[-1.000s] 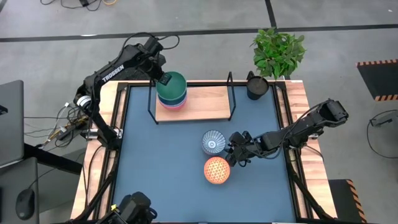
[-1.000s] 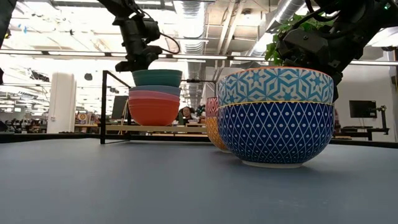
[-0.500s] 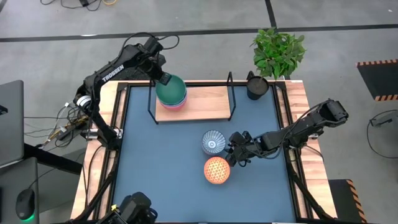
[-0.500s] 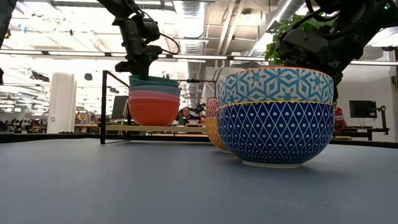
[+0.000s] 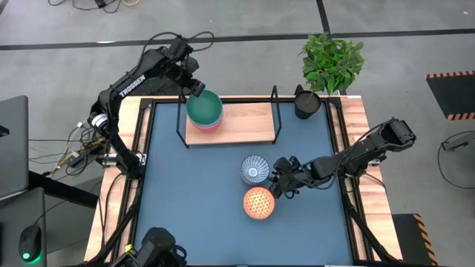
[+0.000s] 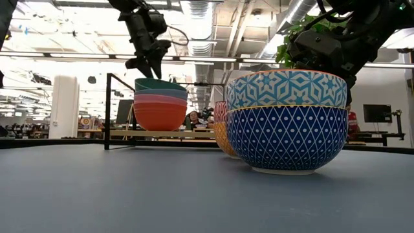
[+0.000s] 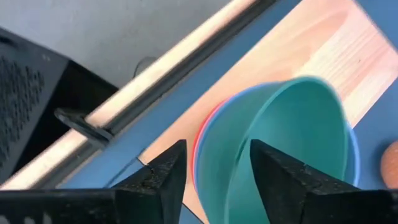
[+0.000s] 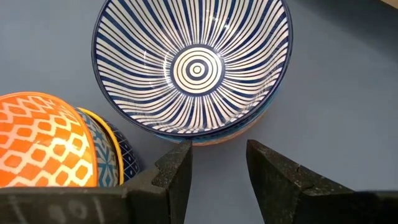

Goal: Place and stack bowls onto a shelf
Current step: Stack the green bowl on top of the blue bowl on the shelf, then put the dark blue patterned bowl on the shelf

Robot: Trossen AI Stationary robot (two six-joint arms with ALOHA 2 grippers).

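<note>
The teal bowl is seen tilted on top of the stack on the wooden shelf, nested over a pale blue bowl and a pink-red bowl at the shelf's left end. The left gripper is held just above the teal bowl's rim with its fingers parted and nothing between them, but the stacking step on this side is judged not yet complete.

Out on the dark blue tabletop, the blue-patterned bowl and the orange dotted bowl are found side by side, well apart from the shelf. The right gripper is poised just beside the striped bowl's near rim, fingers spread and empty.

The step in hand is judged to be the settling of the teal bowl on the stack. For a later pickup of the blue-patterned bowl, the rim has to be straddled by the right fingers, one inside and one outside, and a firm pinch is called for before any lift toward the shelf's free right half. The orange bowl close by has to be cleared.
</note>
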